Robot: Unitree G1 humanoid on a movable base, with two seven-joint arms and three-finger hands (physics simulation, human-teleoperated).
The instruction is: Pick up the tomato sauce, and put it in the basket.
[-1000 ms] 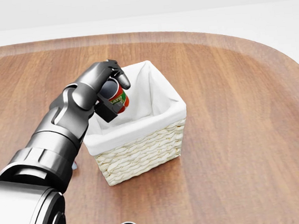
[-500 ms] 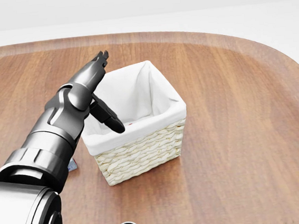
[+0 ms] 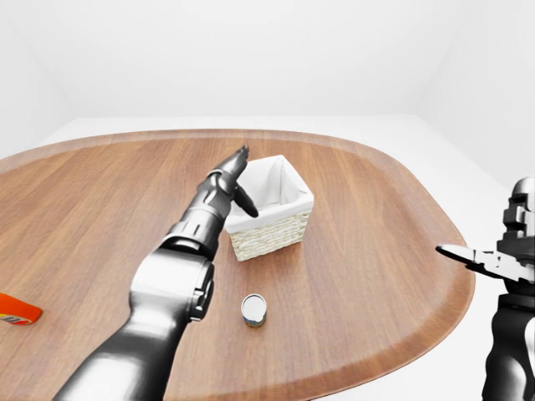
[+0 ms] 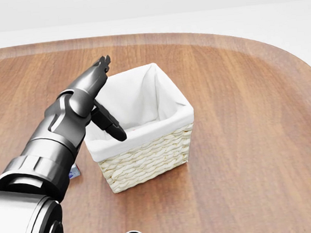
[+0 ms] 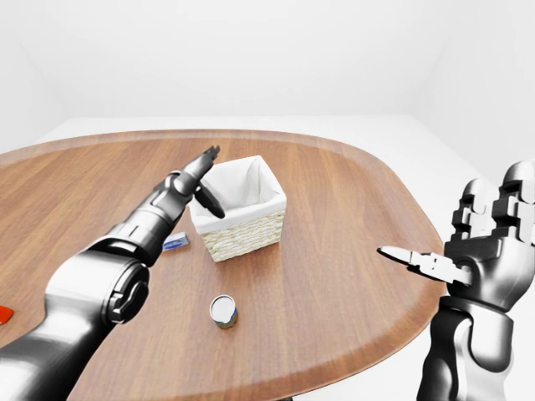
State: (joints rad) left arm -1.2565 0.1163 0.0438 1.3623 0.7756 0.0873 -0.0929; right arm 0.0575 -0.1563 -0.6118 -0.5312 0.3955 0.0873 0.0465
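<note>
The wicker basket with a white cloth lining stands near the middle of the wooden table. My left hand hovers over the basket's left rim, open, with fingers stretched toward the top of the view and the thumb pointing down at the lining. Nothing is in it. The tomato sauce can does not show in any view; the basket's near wall hides the bottom of the basket. My right hand is held open off the table's right edge, far from the basket.
A silver-topped can stands upright below the basket in the left-eye view. A small blue packet lies left of the basket, under my left forearm. An orange-red object lies at the far left.
One second ago my left hand held the red tomato sauce can over the basket. It then opened, the can dropped out of sight, and the hand drew slightly left.
</note>
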